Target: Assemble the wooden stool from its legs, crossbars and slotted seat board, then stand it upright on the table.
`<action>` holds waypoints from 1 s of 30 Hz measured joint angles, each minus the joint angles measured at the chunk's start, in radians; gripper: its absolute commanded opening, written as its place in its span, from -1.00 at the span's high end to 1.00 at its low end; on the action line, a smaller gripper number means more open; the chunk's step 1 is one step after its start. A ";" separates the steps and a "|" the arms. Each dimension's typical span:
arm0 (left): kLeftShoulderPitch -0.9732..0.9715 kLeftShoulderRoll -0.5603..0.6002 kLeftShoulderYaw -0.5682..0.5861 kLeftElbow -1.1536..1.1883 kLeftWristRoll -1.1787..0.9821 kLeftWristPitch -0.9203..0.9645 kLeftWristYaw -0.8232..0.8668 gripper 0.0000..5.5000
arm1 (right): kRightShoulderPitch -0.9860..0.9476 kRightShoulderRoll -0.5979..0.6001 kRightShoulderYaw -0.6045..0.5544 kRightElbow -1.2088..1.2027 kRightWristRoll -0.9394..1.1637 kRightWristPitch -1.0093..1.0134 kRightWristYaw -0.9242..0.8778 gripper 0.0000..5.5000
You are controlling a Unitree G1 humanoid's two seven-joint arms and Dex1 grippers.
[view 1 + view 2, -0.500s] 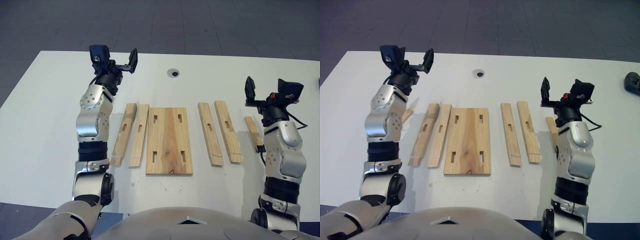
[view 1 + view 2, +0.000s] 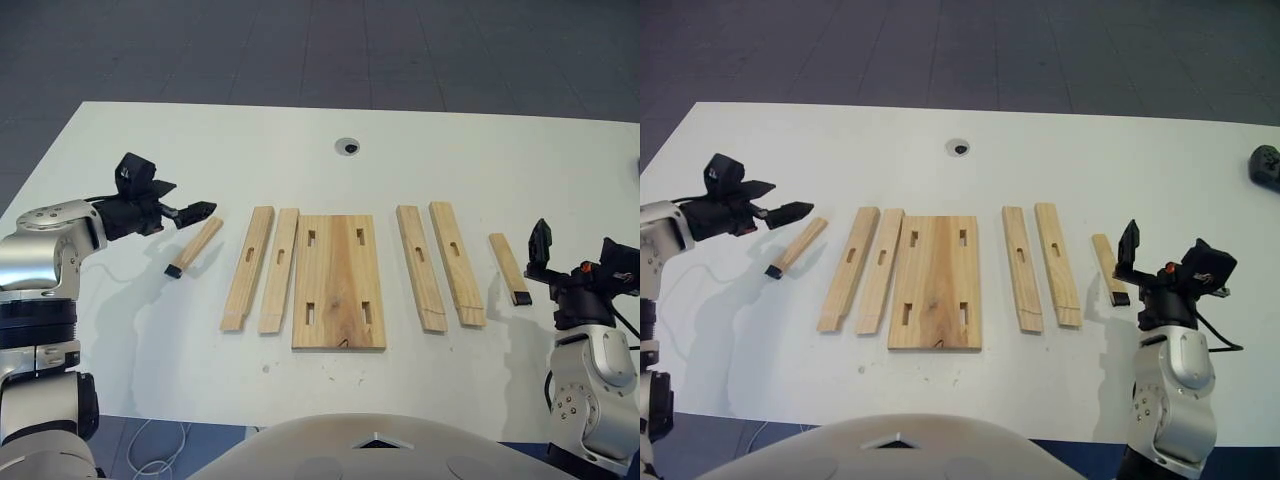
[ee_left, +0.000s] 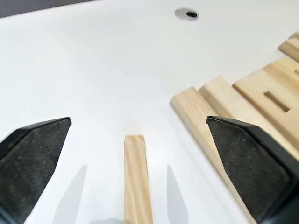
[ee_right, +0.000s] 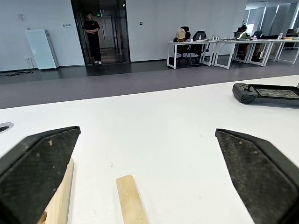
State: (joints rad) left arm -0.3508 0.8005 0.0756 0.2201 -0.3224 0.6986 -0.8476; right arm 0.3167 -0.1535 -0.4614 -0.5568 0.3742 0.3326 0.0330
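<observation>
Our left hand (image 3: 138, 120) hangs spread wide and empty by one end of the left crossbar (image 2: 194, 246). Our right hand (image 4: 147, 130) gapes empty too, near the right crossbar (image 2: 508, 267). We see the seat board (image 2: 338, 280) flat mid-surface (image 2: 450, 170), two legs (image 2: 247, 268) on either side.

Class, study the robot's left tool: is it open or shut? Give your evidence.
Open. In the left wrist view the left tool has its fingers wide apart; a short crossbar lies on the table between them, touching neither.
</observation>
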 measured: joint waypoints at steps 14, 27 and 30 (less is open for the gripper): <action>0.011 -0.038 -0.126 0.235 0.133 -0.250 -0.029 -0.51 | -0.012 -0.018 -0.003 0.000 0.000 -0.016 -0.005 -0.96; 0.024 -0.037 -0.146 0.254 0.134 -0.306 -0.084 0.24 | -0.042 -0.053 -0.007 0.010 -0.001 0.003 -0.006 -0.96; 0.024 -0.041 -0.151 0.260 0.134 -0.319 -0.088 0.38 | -0.046 -0.059 -0.007 0.015 0.000 0.008 -0.004 -0.96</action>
State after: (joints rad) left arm -0.3268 0.7593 -0.0752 0.4803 -0.1883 0.3799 -0.9361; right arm 0.2704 -0.2130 -0.4686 -0.5423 0.3738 0.3402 0.0290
